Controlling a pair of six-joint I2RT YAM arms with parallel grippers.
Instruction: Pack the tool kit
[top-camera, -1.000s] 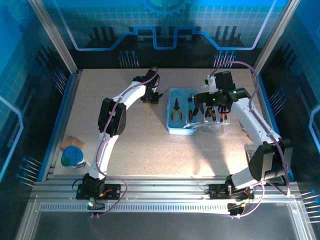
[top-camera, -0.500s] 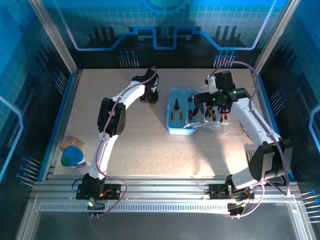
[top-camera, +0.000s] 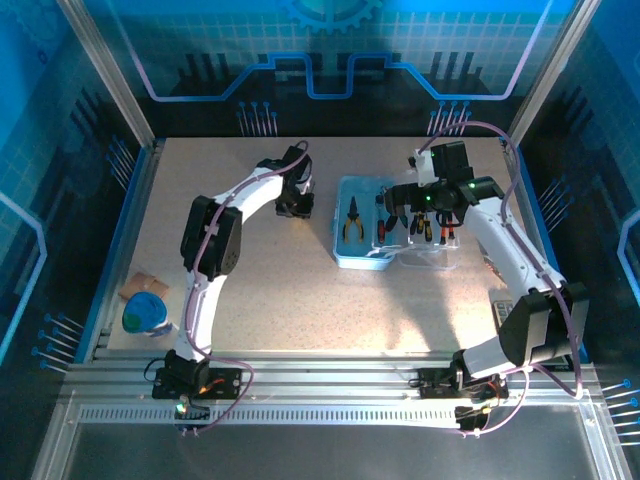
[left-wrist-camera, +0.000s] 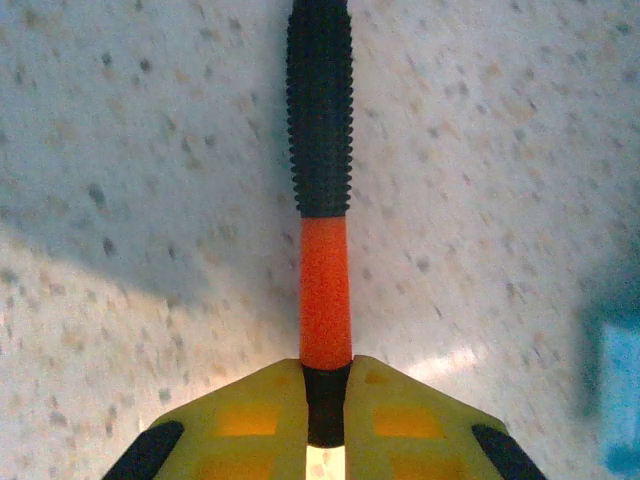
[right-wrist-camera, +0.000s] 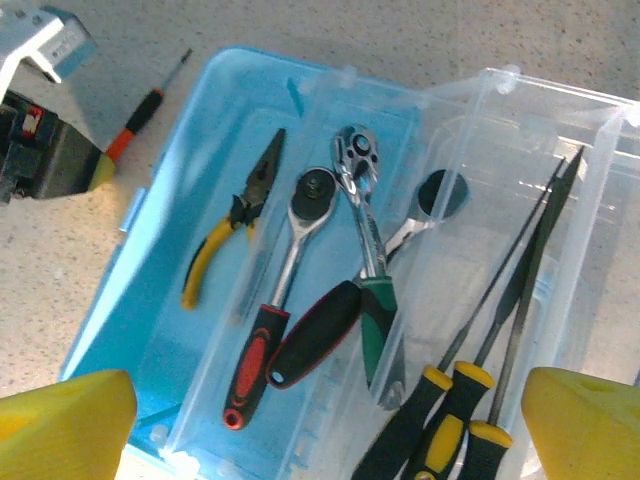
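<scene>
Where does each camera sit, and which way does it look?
Top external: above and behind, looking down at the table; left arm and right arm show.
Left wrist: on the left arm, looking down past the left end effector, shut on a screwdriver.
Right wrist: on the right arm, looking down into the open case; open right end effector at bottom.
Shared: top external and right wrist both show the case.

Counted one translucent light-blue case (right-wrist-camera: 165, 300) with one clear lid (right-wrist-camera: 470, 120). Found inside one pair of yellow-handled pliers (right-wrist-camera: 232, 225) and three ratchet wrenches (right-wrist-camera: 298, 245), one handled red and black, another green and black, the third black with a red edge. Counted three slim yellow-and-black tools (right-wrist-camera: 500, 290) on the lid side. Noted outside the case one orange-and-black screwdriver (left-wrist-camera: 325, 290), one round blue object (top-camera: 145, 313) and one tan piece (top-camera: 147, 281).
</scene>
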